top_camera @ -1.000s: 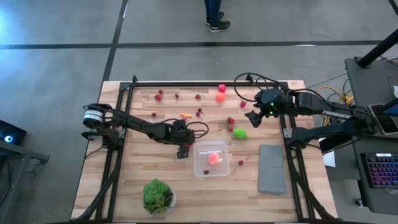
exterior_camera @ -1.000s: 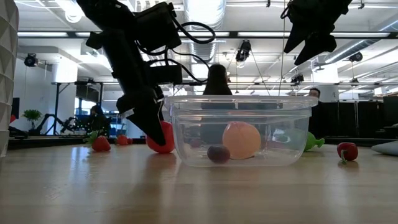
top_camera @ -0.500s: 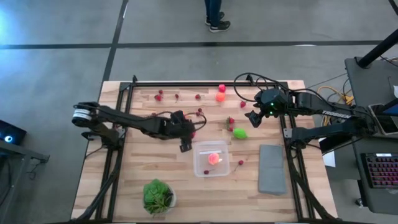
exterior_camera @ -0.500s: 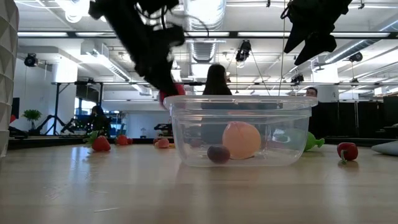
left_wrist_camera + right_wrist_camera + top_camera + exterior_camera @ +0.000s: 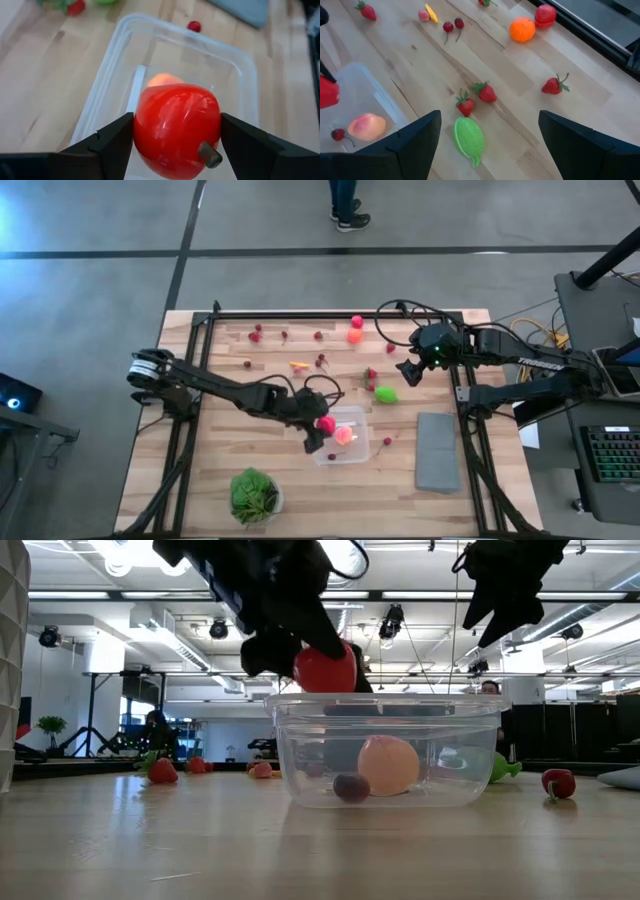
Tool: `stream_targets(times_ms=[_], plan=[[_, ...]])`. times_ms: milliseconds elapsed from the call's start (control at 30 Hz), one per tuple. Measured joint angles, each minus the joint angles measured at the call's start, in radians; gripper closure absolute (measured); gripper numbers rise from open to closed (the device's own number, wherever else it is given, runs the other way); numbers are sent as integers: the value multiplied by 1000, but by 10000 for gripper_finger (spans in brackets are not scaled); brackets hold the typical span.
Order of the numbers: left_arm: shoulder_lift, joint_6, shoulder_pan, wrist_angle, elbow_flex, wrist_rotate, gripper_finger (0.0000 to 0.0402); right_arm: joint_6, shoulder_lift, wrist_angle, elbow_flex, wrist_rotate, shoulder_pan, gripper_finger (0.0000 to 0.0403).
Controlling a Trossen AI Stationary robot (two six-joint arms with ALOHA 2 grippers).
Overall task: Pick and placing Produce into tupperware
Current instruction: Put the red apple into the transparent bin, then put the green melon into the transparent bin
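Red apple-like fruit [image 5: 176, 129] sits clamped between the two fingers of the left gripper [image 5: 322, 430], one finger [image 5: 107, 145] pressed to each side; stem end faces the wrist camera. The jaws are spread only as far as the fruit is wide. In the low view the fruit [image 5: 325, 668] hangs just above the rim of the tupperware [image 5: 388, 705], over its left end as that view shows it, not touching the plastic.

Tupperware [image 5: 350, 452] stands on the wooden table [image 5: 200, 460] near the middle front. Inside it: a peach-coloured round fruit [image 5: 388, 765] and a small dark cherry [image 5: 351, 787], both resting on the floor of the container, side by side.

Loose produce outside the container: a lime-green piece [image 5: 385, 393] just beyond the far right corner of the container, two strawberries [image 5: 476, 98] near it, a red cherry [image 5: 387, 442] close to the container's right wall, an orange fruit [image 5: 522, 29] and a red fruit [image 5: 545, 14] touching each other toward the far edge, more small red berries [image 5: 256, 333] strung along the far side.

Right gripper [image 5: 407, 370] hovers raised over the far right part of the table, above the strawberries, jaws wide and holding nothing.

Grey slab [image 5: 437, 451] lies flat to the right of the container. Leafy plant in a white bowl [image 5: 254, 494] at the front left.
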Motion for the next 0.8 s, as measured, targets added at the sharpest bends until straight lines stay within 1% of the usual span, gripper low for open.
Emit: stream_targets(times_ms=[200, 300, 400, 500, 600, 700, 800], plan=[[48, -99, 0, -4, 43, 2, 140, -40, 0, -25, 0, 0, 0, 76], [77, -139, 0, -20, 69, 8, 127, -43, 0, -28, 0, 0, 0, 76], [98, -193, 0, -46, 93, 42, 109, -45, 0, -28, 0, 0, 0, 76], [108, -201, 0, -67, 104, 66, 90, -49, 0, -28, 0, 0, 0, 76], [93, -200, 0, -92, 102, 63, 76, -49, 0, -28, 0, 0, 0, 76], [73, -200, 1, -146, 102, 53, 69, -41, 0, -49, 0, -4, 0, 76], [46, -184, 1, -206, 103, 48, 68, -84, 6, -97, -10, -43, 0, 76]])
